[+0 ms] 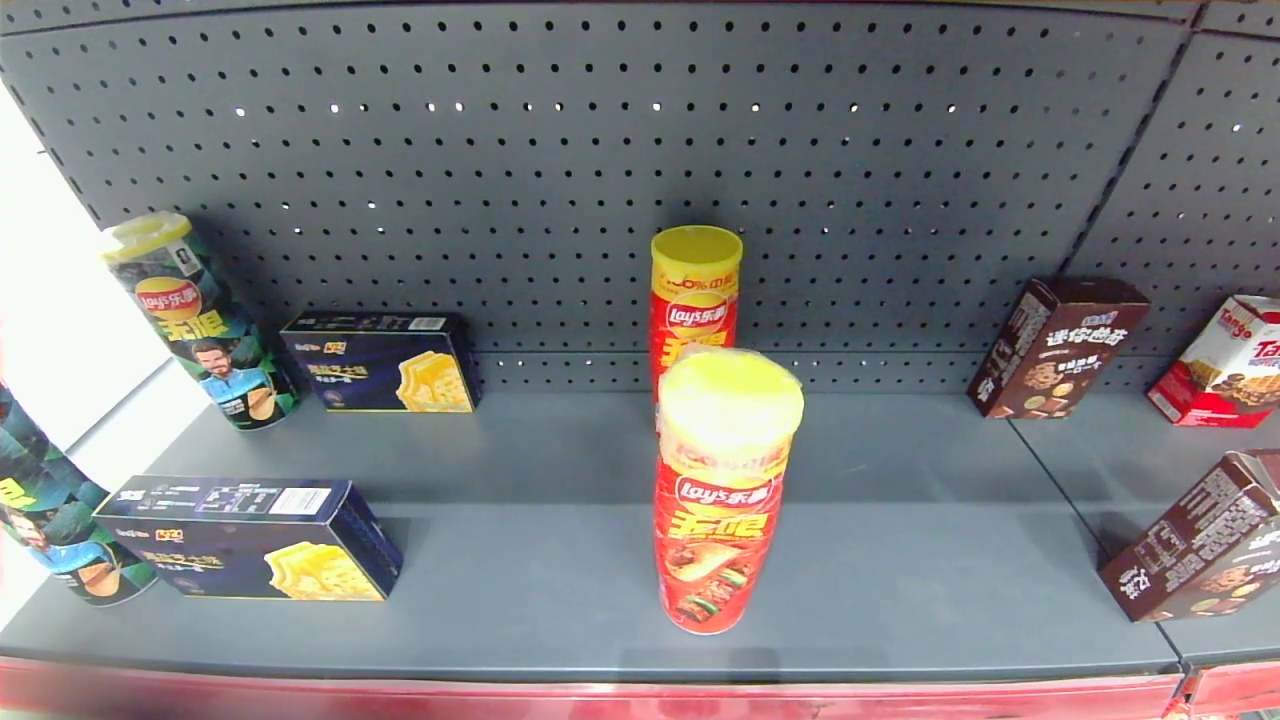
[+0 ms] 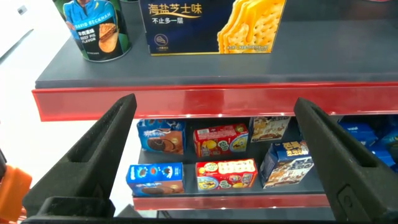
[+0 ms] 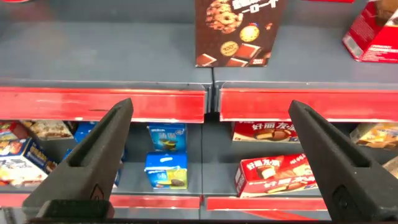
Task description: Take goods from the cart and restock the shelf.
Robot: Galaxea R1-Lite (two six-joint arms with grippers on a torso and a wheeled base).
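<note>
Shelf (image 1: 900,560) partly stocked: front red can (image 1: 722,490) at frame centre, rear red can (image 1: 695,300) just behind it, wide gaps on both sides. Left gripper (image 2: 214,102) and right gripper (image 3: 210,104) both spread, empty. Judgement: more goods still to fetch.

Dark perforated back panel (image 1: 600,120) behind grey shelf (image 1: 900,540), red front strip (image 1: 600,697); bright white area (image 1: 40,300) far left.

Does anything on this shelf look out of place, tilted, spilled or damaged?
Nothing looks spilled or damaged. Only the front brown box is slightly odd: it seems to stand over the join between two sections of the shelf, not fully on one.
</note>
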